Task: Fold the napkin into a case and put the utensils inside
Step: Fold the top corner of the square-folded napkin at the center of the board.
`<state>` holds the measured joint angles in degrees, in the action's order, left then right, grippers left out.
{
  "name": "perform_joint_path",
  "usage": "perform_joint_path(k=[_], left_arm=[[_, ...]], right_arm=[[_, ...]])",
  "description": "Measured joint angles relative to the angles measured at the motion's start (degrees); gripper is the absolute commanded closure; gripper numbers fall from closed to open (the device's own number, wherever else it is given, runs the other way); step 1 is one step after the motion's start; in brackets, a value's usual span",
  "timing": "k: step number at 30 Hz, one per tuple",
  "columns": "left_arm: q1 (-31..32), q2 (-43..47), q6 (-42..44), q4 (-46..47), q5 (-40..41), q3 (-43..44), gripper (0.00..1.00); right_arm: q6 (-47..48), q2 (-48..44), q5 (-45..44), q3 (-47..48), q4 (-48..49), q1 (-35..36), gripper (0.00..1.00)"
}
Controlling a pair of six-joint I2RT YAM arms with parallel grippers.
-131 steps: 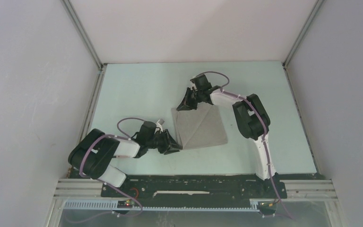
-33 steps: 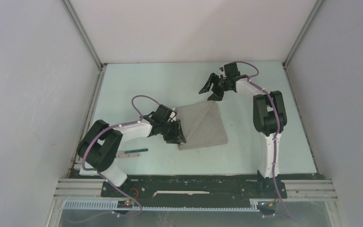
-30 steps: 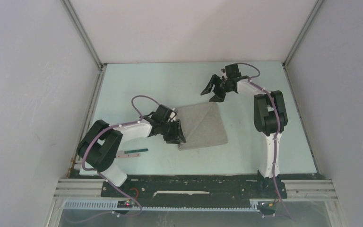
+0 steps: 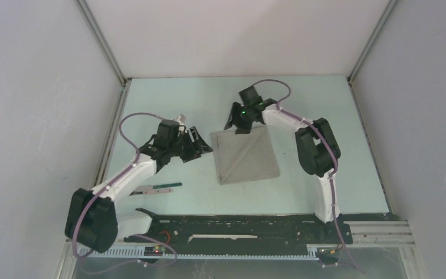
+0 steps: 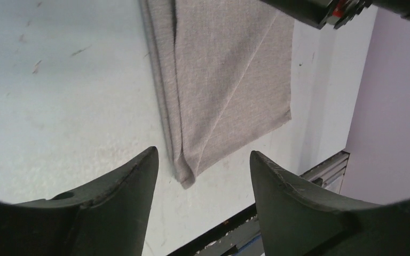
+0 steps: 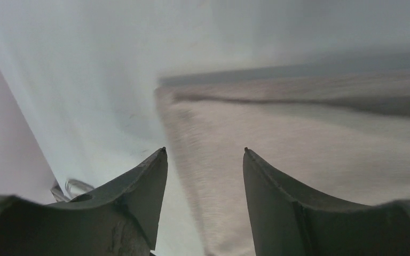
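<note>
The napkin point(image 4: 247, 156) lies folded on the table, a light grey cloth with a diagonal crease across its top layer. My left gripper point(image 4: 201, 146) hangs open just left of it, apart from the cloth; in the left wrist view its fingers point(image 5: 133, 181) frame the napkin's point(image 5: 224, 80) near corner. My right gripper point(image 4: 237, 124) is open and low over the napkin's far left corner, and in the right wrist view the cloth edge point(image 6: 309, 138) runs between its fingertips point(image 6: 159, 160). The utensils point(image 4: 159, 188) lie together near the left arm, a thin dark green handle among them.
The cell's side walls and aluminium frame rails point(image 4: 107, 139) bound the pale table. The black base rail point(image 4: 232, 224) runs along the near edge. The left arm's purple cable point(image 4: 129, 125) loops above its forearm.
My left gripper let go of the napkin's left edge, opened and drew back to the left. My right gripper opened and is back near the napkin's far corner.
</note>
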<state>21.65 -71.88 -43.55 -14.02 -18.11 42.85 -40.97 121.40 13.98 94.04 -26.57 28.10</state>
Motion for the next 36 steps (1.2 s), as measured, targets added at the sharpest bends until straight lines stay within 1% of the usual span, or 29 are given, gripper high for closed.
perform_joint_path(k=[3, 6, 8, 10, 12, 17, 19, 22, 24, 27, 29, 32, 36], left_arm=[[-1.25, 5.55, 0.17, -2.34, 0.66, -2.4, 0.29], [-2.05, 9.75, 0.59, -4.35, 1.07, -4.28, 0.28], [-2.19, 11.5, 0.63, -5.07, 0.98, -5.31, 0.28], [-2.19, 12.76, 0.63, -5.66, 0.92, -6.32, 0.26], [-2.19, 13.33, 0.63, -6.12, 0.83, -7.04, 0.23], [-2.19, 13.57, 0.72, -6.45, 0.31, -8.17, 0.2], [-2.19, 13.64, 0.79, -6.56, 0.02, -8.26, 0.19], [-2.19, 13.77, 1.11, -6.56, -0.15, -8.26, 0.19], [-2.19, 13.84, 1.14, -6.56, -0.26, -8.26, 0.19], [-2.19, 13.84, 1.16, -6.58, -0.26, -8.26, 0.19], [-2.19, 13.84, 1.14, -6.56, -0.28, -8.26, 0.18], [-2.21, 13.84, 1.16, -6.56, -0.28, -8.26, 0.18], [-2.21, 14.12, 1.14, -6.56, -0.31, -8.35, 0.18]], right_arm=[[-1.14, 0.87, -2.49, 3.15, -0.92, 5.57, 0.43], [-0.66, 3.41, -6.08, 9.94, -1.97, 9.4, 0.43], [0.42, 4.72, -8.48, 12.96, -2.27, 10.49, 0.44], [1.62, 6.05, -11.43, 15.32, -3.52, 10.95, 0.5], [2.95, 7.48, -14.56, 17.38, -5.25, 11.41, 0.52], [5.79, 10.21, -19.85, 20.09, -9.16, 11.8, 0.5], [6.43, 10.93, -20.7, 20.41, -10.21, 11.93, 0.47], [7.17, 12.33, -21.22, 21.57, -11.87, 12.15, 0.46], [7.48, 13.25, -21.42, 22.53, -12.55, 12.37, 0.48], [7.87, 14.12, -21.66, 23.61, -13.09, 12.76, 0.56], [8.13, 14.32, -21.92, 23.8, -13.2, 13.14, 0.58], [8.22, 14.36, -22.27, 23.82, -13.51, 13.7, 0.59], [8.31, 14.6, -22.58, 23.91, -13.57, 14.32, 0.56]])
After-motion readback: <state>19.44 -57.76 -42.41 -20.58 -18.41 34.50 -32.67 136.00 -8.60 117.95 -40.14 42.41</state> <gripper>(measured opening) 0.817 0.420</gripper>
